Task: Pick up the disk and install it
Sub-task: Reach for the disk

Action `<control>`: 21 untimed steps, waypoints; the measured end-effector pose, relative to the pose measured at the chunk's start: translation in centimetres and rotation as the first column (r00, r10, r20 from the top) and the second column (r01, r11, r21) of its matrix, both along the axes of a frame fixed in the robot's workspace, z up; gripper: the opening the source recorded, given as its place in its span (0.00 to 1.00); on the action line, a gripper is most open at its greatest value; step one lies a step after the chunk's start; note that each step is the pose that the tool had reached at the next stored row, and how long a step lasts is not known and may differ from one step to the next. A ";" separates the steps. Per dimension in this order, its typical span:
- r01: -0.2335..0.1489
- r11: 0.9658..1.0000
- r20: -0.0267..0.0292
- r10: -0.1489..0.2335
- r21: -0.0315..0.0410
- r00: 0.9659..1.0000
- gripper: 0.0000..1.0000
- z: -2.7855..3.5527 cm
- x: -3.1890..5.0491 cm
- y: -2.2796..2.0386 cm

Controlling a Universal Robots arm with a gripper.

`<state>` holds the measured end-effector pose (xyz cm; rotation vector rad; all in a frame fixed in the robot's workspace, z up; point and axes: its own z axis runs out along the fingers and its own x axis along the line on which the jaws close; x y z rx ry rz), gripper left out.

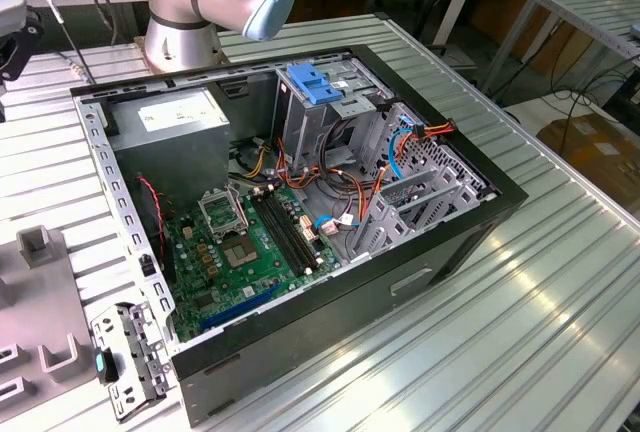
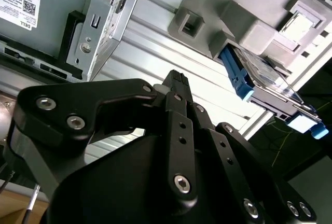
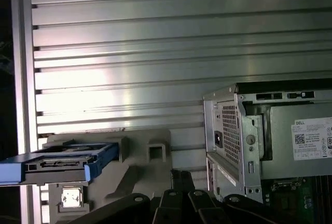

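Likely stiff, dense and shock-sensitive, the disk (image 3: 57, 163) sits in the grey holder (image 3: 161, 142); grip across its blue rails (image 3: 101, 164). The end effector (image 3: 181, 174) is near the holder, fingers together and empty.

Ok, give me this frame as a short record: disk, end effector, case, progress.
disk: flat silver-metal hard drive with blue plastic rails, resting in the grey plastic holder
end effector: black end effector, apart from the disk
case: open black computer case on the ribbed aluminium table
progress: disk not yet picked up
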<state>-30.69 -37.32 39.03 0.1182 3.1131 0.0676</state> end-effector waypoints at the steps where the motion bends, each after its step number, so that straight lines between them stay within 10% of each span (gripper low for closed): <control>1: 0.000 1.000 0.000 0.000 0.000 1.000 0.11 0.00 -0.29 0.04; 21: 0.000 1.000 -0.005 0.000 0.000 1.000 0.11 -0.08 -5.12 0.54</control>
